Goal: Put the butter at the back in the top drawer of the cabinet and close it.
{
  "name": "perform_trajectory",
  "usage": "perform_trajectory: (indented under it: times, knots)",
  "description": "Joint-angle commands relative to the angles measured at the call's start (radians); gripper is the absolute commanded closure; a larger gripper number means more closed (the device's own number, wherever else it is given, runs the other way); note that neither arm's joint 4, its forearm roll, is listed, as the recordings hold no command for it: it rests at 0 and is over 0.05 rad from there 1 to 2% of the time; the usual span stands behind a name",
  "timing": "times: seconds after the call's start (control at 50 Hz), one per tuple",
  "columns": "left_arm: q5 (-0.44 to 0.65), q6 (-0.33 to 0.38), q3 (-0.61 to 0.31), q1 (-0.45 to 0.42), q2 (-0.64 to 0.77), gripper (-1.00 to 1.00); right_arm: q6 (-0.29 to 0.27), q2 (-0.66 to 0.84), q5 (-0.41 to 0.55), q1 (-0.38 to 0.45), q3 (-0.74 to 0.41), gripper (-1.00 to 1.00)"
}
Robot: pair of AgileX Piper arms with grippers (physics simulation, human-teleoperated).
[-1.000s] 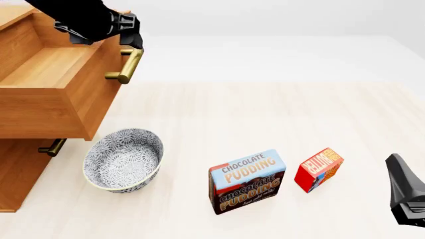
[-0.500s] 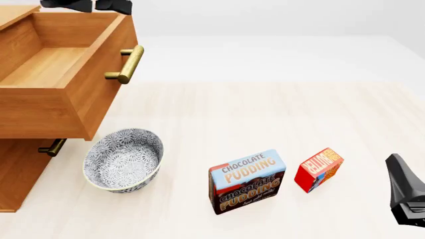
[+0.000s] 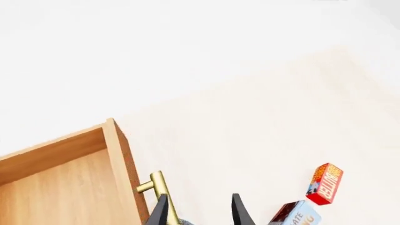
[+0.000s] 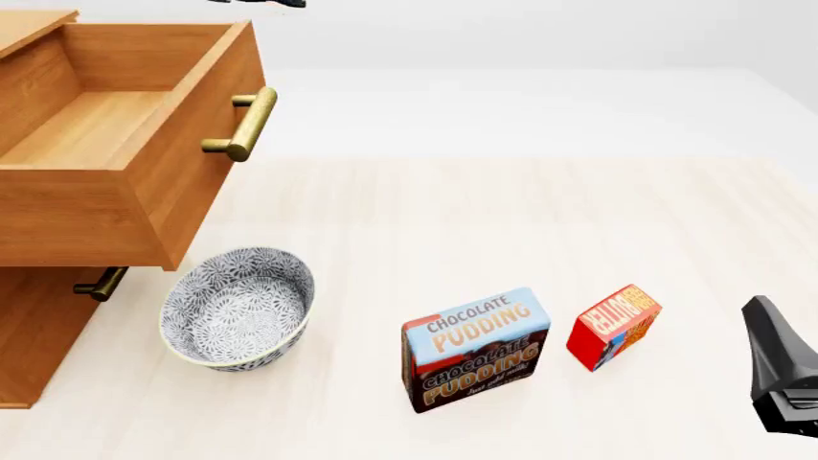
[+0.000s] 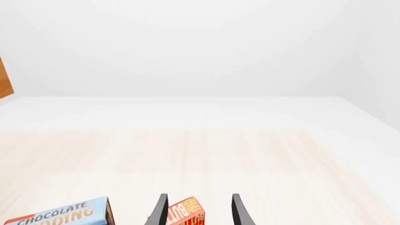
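Note:
The butter point(image 4: 614, 326) is a small red box standing on the table at the right front, next to the larger pudding box. The cabinet point(image 4: 38, 331) stands at the left with its top drawer point(image 4: 115, 144) pulled out and nothing inside; its brass handle point(image 4: 243, 125) faces the table. My left gripper point(image 3: 200, 197) hangs open high above the drawer front point(image 3: 122, 173), holding nothing; the butter point(image 3: 326, 183) shows far below it. My right gripper point(image 5: 198, 197) is open low at the right front, with the butter point(image 5: 184, 213) just ahead of its fingers and apart from them.
A patterned grey bowl point(image 4: 238, 307) sits in front of the cabinet under the open drawer. The chocolate pudding box point(image 4: 476, 350) stands left of the butter. A lower drawer's handle point(image 4: 100, 284) shows beneath the open drawer. The right arm's dark body point(image 4: 783, 374) is at the right edge.
The left arm has lifted away from the top drawer's handle and almost left the front view at the top. The drawer stays open. The right arm and the boxes have not moved.

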Motion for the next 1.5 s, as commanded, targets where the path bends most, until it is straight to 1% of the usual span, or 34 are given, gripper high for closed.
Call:
perform_trajectory:
  times: [0.02,0.22,0.32,0.54,0.76,0.84,1.1,1.2,1.28,1.5]
  knots:
    - [-0.061,-0.013,-0.006,-0.071,0.047,-1.00,0.000,0.000,0.000,0.000,0.000,-1.00]
    - [-0.075,-0.021,-0.065,-0.128,0.128,-1.00,0.000,0.000,0.000,0.000,0.000,-1.00]
    - [-0.070,-0.038,-0.094,-0.156,0.170,-1.00,0.000,0.000,0.000,0.000,0.000,-1.00]
    - [-0.088,-0.041,-0.134,-0.197,0.241,-1.00,0.000,0.000,0.000,0.000,0.000,-1.00]
    - [-0.103,-0.069,-0.181,-0.260,0.327,-1.00,0.000,0.000,0.000,0.000,0.000,-1.00]
    - [-0.099,-0.073,-0.210,-0.271,0.360,-1.00,0.000,0.000,0.000,0.000,0.000,-1.00]
    - [-0.099,-0.090,-0.259,-0.308,0.448,-1.00,0.000,0.000,0.000,0.000,0.000,-1.00]
    - [-0.104,-0.090,-0.258,-0.312,0.462,-1.00,0.000,0.000,0.000,0.000,0.000,-1.00]
    - [-0.109,-0.107,-0.274,-0.328,0.470,-1.00,0.000,0.000,0.000,0.000,0.000,-1.00]
    - [-0.105,-0.096,-0.303,-0.341,0.496,-1.00,0.000,0.000,0.000,0.000,0.000,-1.00]
